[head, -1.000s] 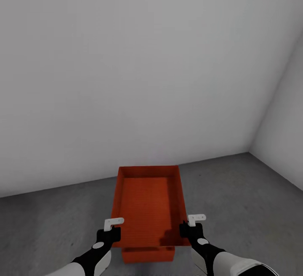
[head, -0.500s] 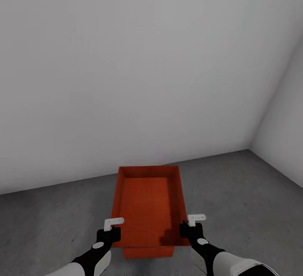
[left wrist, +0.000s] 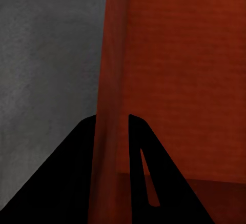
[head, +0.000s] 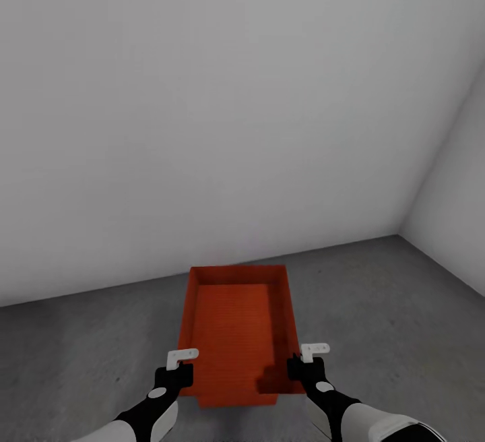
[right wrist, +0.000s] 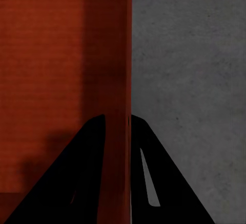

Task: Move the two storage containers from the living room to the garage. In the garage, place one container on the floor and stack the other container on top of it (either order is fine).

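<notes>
So both grippers, left [head: 174,376] and right [head: 302,368], are pinching the orange-red open rectangular bin's [head: 236,334] side walls above the second bin [head: 237,400] on the grey concrete floor [head: 81,354], stacking step I'd say, next lower it square and let go.

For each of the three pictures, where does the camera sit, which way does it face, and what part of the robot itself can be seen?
Head view: from the robot's head, forward and down at the orange-red container, grey floor and pale wall; both forearms, left pincer and right pincer show.
Left wrist view: along the left pincer's dark fingers, astride the container's wall.
Right wrist view: along the right pincer's fingers, astride the opposite wall.
Shared by all: container and floor.
</notes>
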{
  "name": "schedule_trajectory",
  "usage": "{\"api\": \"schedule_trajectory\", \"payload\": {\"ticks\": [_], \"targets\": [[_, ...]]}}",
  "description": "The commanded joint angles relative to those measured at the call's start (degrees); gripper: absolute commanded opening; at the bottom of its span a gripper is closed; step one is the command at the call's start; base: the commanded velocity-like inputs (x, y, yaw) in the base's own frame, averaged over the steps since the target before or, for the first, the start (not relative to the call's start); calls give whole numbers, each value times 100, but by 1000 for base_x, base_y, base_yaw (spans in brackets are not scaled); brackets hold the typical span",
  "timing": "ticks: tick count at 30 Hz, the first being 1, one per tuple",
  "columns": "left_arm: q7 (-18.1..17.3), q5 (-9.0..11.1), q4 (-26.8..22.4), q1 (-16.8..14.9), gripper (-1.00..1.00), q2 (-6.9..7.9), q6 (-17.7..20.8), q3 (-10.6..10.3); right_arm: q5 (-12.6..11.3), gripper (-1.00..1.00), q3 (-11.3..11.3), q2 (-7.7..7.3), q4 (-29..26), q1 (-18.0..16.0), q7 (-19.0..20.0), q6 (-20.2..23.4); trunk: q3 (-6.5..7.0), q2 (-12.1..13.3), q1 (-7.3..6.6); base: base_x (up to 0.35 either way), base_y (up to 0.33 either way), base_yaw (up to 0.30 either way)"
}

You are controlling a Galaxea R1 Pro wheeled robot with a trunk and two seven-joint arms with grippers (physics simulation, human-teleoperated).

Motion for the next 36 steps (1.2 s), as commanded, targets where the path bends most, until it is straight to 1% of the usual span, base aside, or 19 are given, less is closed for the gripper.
{"api": "schedule_trajectory", "payload": {"ticks": [1,36], "targets": [[61,67,-17,-6,-100,62,-11,322,55,-100,-411,3,1,-5,11,-7,-16,-5,0,0,0,0],[61,66,-17,-6,-100,62,-11,322,55,-100,-411,3,1,-5,9,-7,-334,-5,0,0,0,0]]}}
